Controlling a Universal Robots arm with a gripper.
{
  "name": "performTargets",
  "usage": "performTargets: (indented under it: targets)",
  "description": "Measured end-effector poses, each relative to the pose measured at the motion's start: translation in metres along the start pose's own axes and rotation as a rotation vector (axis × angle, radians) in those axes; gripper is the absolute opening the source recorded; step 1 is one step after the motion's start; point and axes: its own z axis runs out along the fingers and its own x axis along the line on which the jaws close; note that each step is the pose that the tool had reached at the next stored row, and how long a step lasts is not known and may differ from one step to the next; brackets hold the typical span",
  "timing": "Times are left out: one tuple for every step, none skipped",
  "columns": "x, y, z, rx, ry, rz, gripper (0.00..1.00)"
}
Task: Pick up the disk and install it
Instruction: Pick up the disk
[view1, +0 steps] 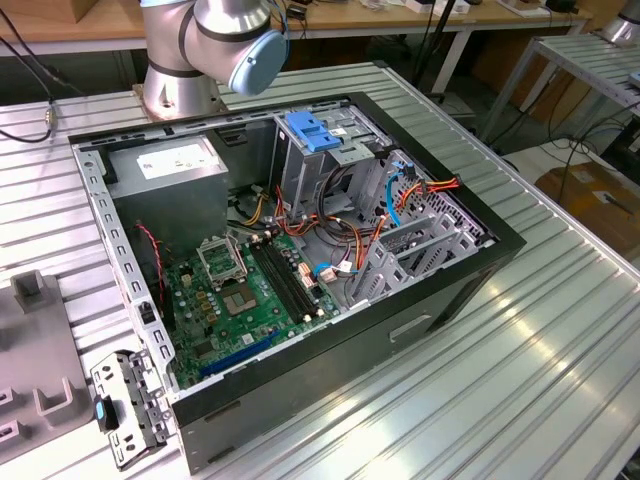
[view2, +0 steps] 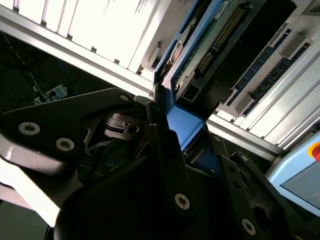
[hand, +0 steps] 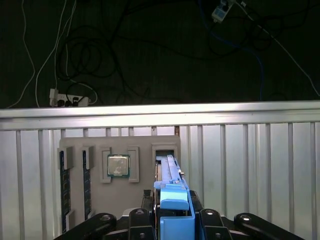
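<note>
I judge that I am in the pick-up step. The end effector (hand: 172, 222) sits over the disk (hand: 169, 172), with one black finger on each side of its blue rail, and it seems closed on it. The disk stands on its edge in a slot of the grey tray (hand: 145, 192) on the table (hand: 260, 165), next to a processor chip (hand: 118, 165) and some memory sticks (hand: 62, 185). I cannot tell if its far end has already left the slot.

To bring it out I think a straight pull along the disk's own plane is needed, so the rails do not jam on the slot walls. It must then travel to the open computer case (view1: 330, 370) in the exterior view.

The disk looks flat and thin. In the second wrist view it shows a green circuit board side (view2: 200, 50) with a dark connector, and a bright blue plastic rail (view2: 182, 125) along the edge.
</note>
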Motion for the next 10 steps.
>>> performTargets:
  targets:
    - [0.0,0.0,-0.0011,-0.0001,0.0,0.0,0.37]
    - [0.0,0.0,-0.0018,-0.0002,0.0,0.0,0.37]
    - [0.0001,0.0,-0.0029,-0.0001,0.0001,0.0,0.37]
    - [0.0001,0.0,-0.004,-0.0001,0.0,0.0,0.37]
    - [0.0001,0.0,-0.0051,-0.0001,0.0001,0.0,0.37]
    - [0.0002,0.0,-0.0067,0.0,0.0,0.0,0.37]
    - [0.0002,0.0,-0.0076,-0.0001,0.0,0.0,0.37]
    - [0.0002,0.0,-0.0088,-0.0001,0.0,0.0,0.37]
    - [0.0003,0.0,-0.0104,0.0,0.0,0.0,0.37]
    - [0.0003,0.0,-0.0113,-0.0001,0.0,0.0,0.37]
